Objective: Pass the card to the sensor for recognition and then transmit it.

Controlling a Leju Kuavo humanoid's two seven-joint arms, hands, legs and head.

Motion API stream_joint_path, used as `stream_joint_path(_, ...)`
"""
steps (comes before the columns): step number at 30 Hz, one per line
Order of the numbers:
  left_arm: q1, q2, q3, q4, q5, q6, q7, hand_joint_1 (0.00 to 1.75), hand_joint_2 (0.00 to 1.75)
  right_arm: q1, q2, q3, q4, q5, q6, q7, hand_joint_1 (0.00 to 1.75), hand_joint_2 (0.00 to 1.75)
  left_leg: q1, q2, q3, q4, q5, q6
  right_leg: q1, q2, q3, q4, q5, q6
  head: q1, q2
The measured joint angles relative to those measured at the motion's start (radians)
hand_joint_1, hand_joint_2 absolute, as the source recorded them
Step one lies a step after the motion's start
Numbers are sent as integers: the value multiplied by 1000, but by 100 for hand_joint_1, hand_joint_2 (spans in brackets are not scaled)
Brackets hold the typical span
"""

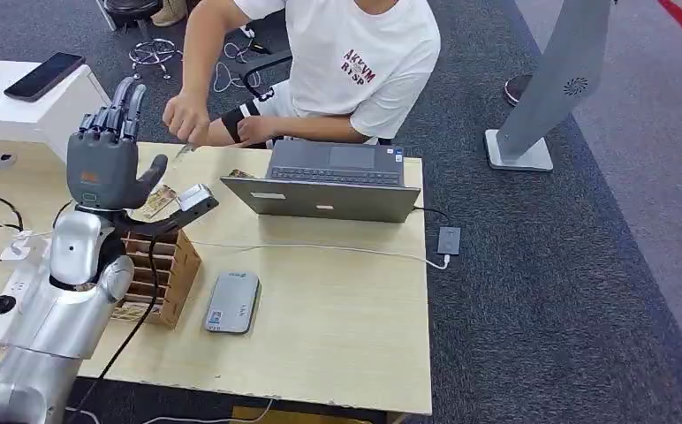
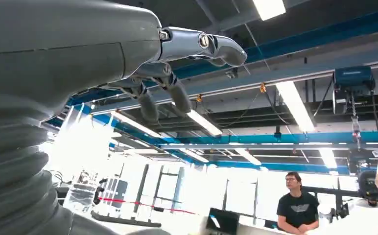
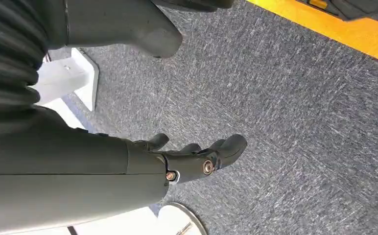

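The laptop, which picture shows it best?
The head view: the laptop lies open on the table in front of the seated person. The left wrist view looks up at the ceiling, the right wrist view down at carpet.

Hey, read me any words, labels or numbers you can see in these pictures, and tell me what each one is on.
"AKKVM" over "RYSP", as best it reads, in red print: white T-shirt of the person seated behind the table.
Label on the grey card reader: too small to read.
Stickers on the laptop: too small to read.
Print on the black T-shirt: blurred.
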State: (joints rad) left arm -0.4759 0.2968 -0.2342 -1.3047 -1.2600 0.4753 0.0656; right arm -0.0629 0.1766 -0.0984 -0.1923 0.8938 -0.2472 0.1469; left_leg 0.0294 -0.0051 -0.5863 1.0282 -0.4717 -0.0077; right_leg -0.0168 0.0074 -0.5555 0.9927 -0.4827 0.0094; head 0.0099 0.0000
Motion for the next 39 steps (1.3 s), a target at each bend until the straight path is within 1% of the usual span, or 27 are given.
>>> stream_joint_path(4,8,0,0,-6,0,0,-4,0,175,0,0,0,0,0,-1,0,0,175,0,0,0,0,0,0,0,0,0,0,0,0,0,0)
stream_joint_path(6,56,-2,0,-57,1,-2,-14,0,175,3,0,0,0,-11,-10,2,0,175,0,1,0,0,0,0,0,1,0,0,0,0,0,0)
stream_joint_path(7,114,-3,0,-113,6,-10,-18,0,175,9,0,0,0,-19,-14,2,0,175,0,1,0,0,0,0,0,1,-1,0,0,0,0,0)
stream_joint_path(8,206,0,-1,-199,22,-27,-38,0,175,17,0,-2,0,-37,-32,-2,0,175,0,2,0,0,-2,0,0,2,-1,0,0,0,0,0)
stream_joint_path(9,329,14,-1,-288,25,-37,-48,0,175,25,0,-8,0,-48,-38,-2,0,175,0,5,0,0,-3,0,0,5,-2,0,-1,1,0,0)
stream_joint_path(11,381,21,-1,-324,25,-39,-48,0,175,31,0,-10,0,-49,-39,-2,0,175,0,4,-1,0,-3,0,0,4,-3,0,-1,0,0,0)
stream_joint_path(13,426,33,-1,-359,33,-65,-53,0,175,31,0,-13,0,-53,-46,0,0,175,0,5,-1,-1,-3,-1,0,4,-2,0,-1,0,0,0)
stream_joint_path(15,501,46,-1,-404,33,-72,-57,0,175,34,0,-21,0,-55,-48,3,0,175,0,8,0,-1,-5,-1,0,8,-2,0,-1,0,-1,0)
stream_joint_path(17,594,57,-1,-450,29,-66,-54,0,175,40,0,-28,1,-68,-58,9,0,175,0,8,0,-1,-5,-1,0,8,-3,0,-2,0,1,0)
stream_joint_path(20,738,92,0,-518,36,-76,7,0,175,48,0,-34,2,-67,-64,11,0,175,0,8,0,-1,-7,-1,0,8,-3,0,-3,0,0,0)
stream_joint_path(22,807,123,8,-544,65,-104,55,0,175,50,0,-36,2,-66,-64,17,0,175,0,7,0,-1,-7,-1,0,6,-3,0,-5,1,1,0)
stream_joint_path(23,830,136,19,-549,78,-120,67,0,175,50,0,-37,2,-65,-63,18,0,175,0,6,-1,-1,-7,-1,0,5,-2,0,-5,1,0,0)
stream_joint_path(25,859,153,41,-551,95,-136,70,0,175,49,0,-41,2,-64,-61,18,0,175,0,5,-1,-1,-7,-1,0,4,-2,0,-5,1,1,0)
stream_joint_path(27,872,159,55,-552,100,-155,69,0,175,49,0,-43,2,-63,-58,19,0,175,0,5,0,-1,-7,-1,0,3,-1,0,-5,1,1,0)
stream_joint_path(30,879,159,84,-548,139,-228,69,0,175,49,0,-44,2,-49,-47,17,0,175,0,5,0,-1,-6,0,0,3,0,0,-5,1,1,0)
stream_joint_path(33,881,154,132,-527,159,-274,57,0,175,49,0,-44,2,-46,-43,17,0,175,0,5,0,-1,-6,0,0,3,0,0,-5,1,1,0)
stream_joint_path(39,858,130,216,-459,147,-311,47,0,175,47,0,-44,2,-28,-42,17,0,175,0,4,0,-1,-6,0,0,3,0,0,-5,1,1,0)
